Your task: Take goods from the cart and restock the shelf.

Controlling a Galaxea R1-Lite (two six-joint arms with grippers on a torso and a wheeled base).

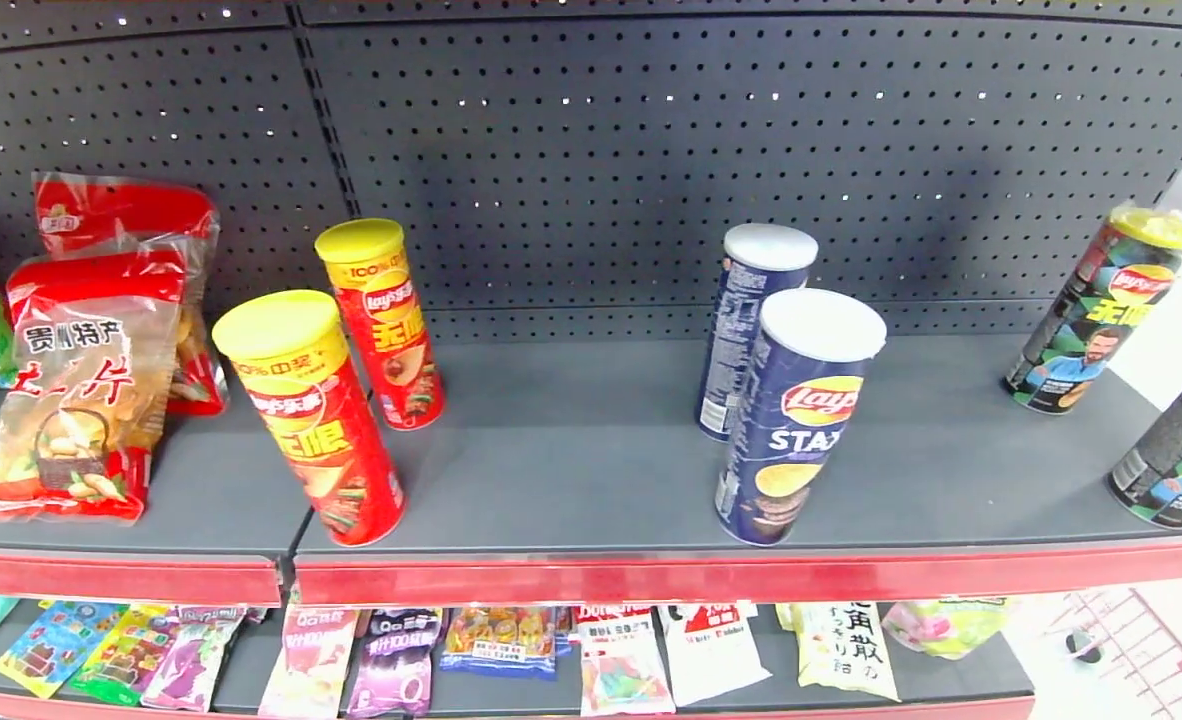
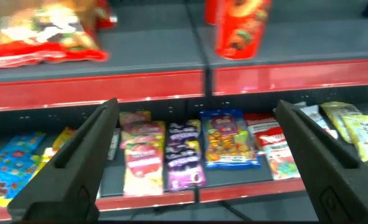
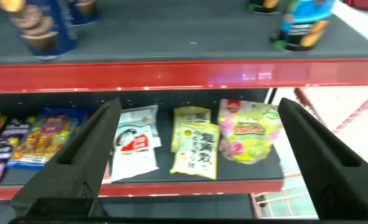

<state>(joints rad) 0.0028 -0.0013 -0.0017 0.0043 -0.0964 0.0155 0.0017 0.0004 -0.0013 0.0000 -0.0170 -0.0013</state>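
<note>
Both your tools are empty: the left gripper [image 2: 196,107] and the right gripper [image 3: 199,104] stand wide open, low in front of the shelf [image 1: 571,440]. On the shelf stand red cans [image 1: 316,420], blue cans [image 1: 791,415] and, at its right end, green cans [image 1: 1101,310], with wide gaps between them. I judge much restocking is left. You must fetch the next good from the cart [image 1: 1131,630], I think the wire frame at the shelf's lower right.

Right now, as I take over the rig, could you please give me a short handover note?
Left gripper: open, empty, facing snack packets on the lower shelf.
Right gripper: open, empty, likewise.
Upper shelf holds red cans, blue cans, green cans and bagged chips, with gaps between.
Done so far: cannot tell.
Left to do: fetch more goods and fill the gaps.
</note>
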